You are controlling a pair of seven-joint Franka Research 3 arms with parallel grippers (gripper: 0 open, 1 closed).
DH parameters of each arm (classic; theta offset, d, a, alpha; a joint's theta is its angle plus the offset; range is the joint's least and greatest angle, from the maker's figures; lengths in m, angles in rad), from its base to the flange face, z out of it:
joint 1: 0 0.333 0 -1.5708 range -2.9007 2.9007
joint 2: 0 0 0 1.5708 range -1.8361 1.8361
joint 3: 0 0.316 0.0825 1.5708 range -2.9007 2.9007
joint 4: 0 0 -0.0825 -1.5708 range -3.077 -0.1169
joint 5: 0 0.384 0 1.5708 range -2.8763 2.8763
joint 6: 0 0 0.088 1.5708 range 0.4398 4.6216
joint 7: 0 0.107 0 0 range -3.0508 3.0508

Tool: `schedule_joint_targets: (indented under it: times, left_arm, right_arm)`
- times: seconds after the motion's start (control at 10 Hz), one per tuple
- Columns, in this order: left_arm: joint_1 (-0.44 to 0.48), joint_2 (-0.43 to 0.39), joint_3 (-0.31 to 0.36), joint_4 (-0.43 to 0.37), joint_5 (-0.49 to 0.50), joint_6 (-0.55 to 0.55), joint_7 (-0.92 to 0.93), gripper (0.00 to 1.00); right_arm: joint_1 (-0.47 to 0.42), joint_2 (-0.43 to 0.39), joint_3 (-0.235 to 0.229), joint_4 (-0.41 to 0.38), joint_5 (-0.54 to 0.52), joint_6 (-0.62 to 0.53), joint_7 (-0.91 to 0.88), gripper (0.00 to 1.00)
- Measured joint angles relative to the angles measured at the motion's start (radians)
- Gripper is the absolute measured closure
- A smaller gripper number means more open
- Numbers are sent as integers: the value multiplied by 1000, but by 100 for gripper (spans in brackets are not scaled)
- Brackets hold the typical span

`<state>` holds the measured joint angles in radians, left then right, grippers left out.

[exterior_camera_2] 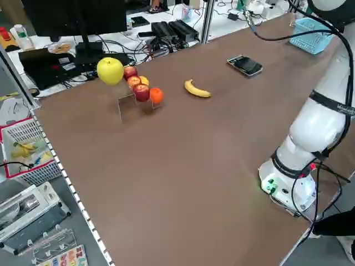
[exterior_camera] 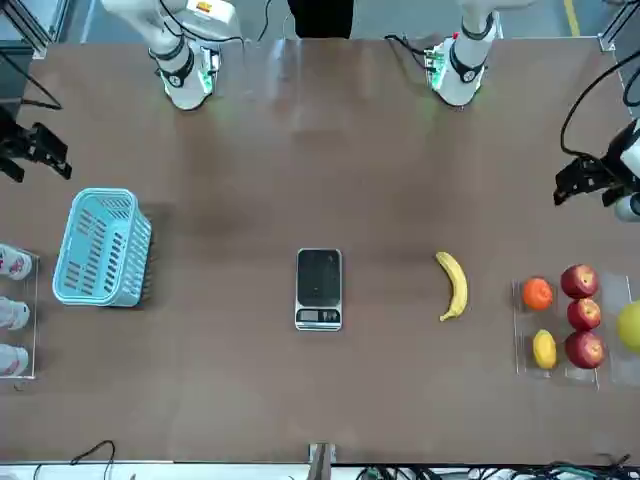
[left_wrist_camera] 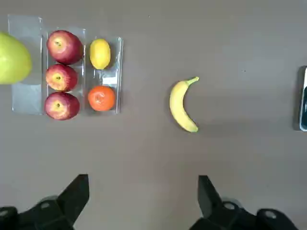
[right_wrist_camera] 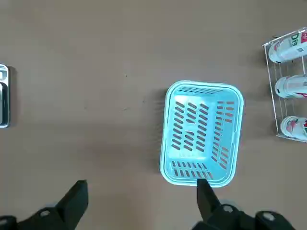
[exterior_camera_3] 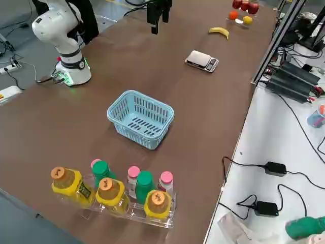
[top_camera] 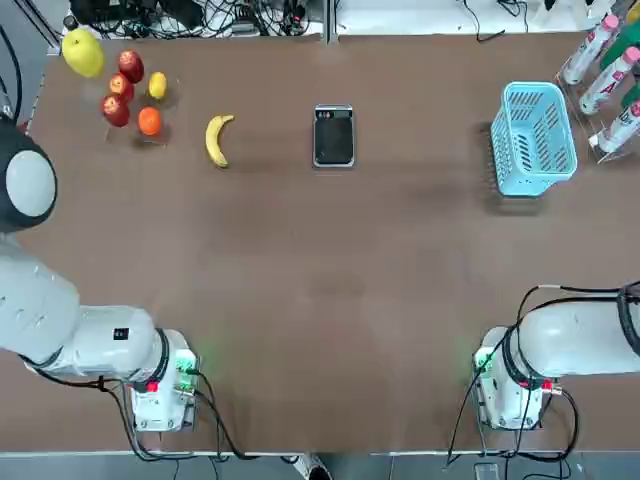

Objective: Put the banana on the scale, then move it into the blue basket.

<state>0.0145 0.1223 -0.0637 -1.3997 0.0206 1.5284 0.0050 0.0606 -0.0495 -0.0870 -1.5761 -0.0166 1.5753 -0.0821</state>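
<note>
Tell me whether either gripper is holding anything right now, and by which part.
Nothing is held. The left gripper and right gripper are both open and empty, high above the table, while the banana lies untouched beside the scale.

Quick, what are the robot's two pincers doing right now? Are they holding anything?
Left pincer: open, holding nothing, up above the banana.
Right pincer: open, holding nothing, up above the blue basket.

We see the yellow banana [top_camera: 217, 140] lying flat on the table, the black scale [top_camera: 333, 135] beside it, the empty blue basket [top_camera: 536, 138] well apart.
</note>
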Motion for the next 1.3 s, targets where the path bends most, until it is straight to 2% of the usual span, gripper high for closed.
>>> schedule_joint_targets:
  times: [0.4, 0.7, 1.0, 1.3]
  left_arm:
    - [-2, 5, -1, -8, -1, -2, -2, 0]
    - [-5, 83, -2, -29, -3, 68, -7, 0]
    - [-8, 172, -6, -130, -7, 296, -63, 0]
    - [-64, 218, -27, -355, -9, 593, -302, 0]
  right_arm:
    - [0, 0, 1, -3, 0, 0, 0, 0]
    - [0, 0, 0, -5, 0, 1, 0, 0]
    - [0, 0, 0, -5, 0, 3, 0, 0]
    - [0, 0, -1, -6, 0, 4, 0, 0]
